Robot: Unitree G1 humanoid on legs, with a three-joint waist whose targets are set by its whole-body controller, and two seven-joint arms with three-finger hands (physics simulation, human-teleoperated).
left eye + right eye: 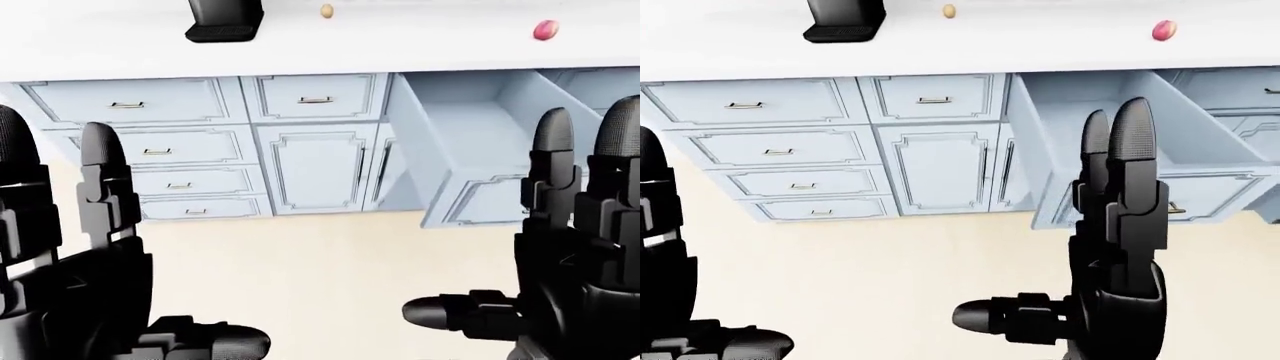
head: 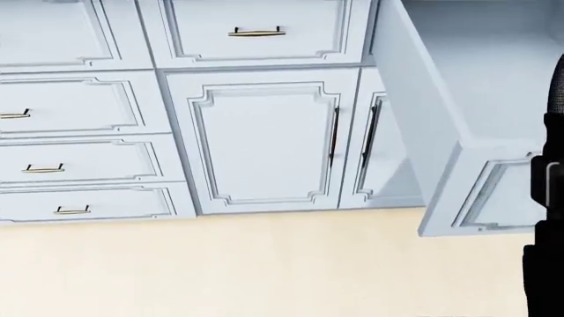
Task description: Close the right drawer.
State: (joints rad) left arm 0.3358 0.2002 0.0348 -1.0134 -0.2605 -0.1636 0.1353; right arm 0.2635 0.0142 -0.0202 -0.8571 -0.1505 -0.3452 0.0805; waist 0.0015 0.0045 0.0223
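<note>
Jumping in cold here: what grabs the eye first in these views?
The pale blue drawer, pulled far out under the white countertop at upper right of the left-eye view. Next, the robot's black three-finger right hand, fingers open and upright, before the drawer's front in the right-eye view, and the black left hand at left.

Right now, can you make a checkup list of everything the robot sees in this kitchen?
Surface: white counter along the top of the eye views.
Job's things: right drawer pulled far out, nothing seen inside; its front panel faces the robot.
Clutter: black object, small tan thing and pink thing on the counter.
Grippers: left hand and right hand both raised, fingers straight, holding nothing, not touching the drawer.
Cables: nothing seen.
Surroundings: closed drawers, cabinet doors, beige floor.
</note>
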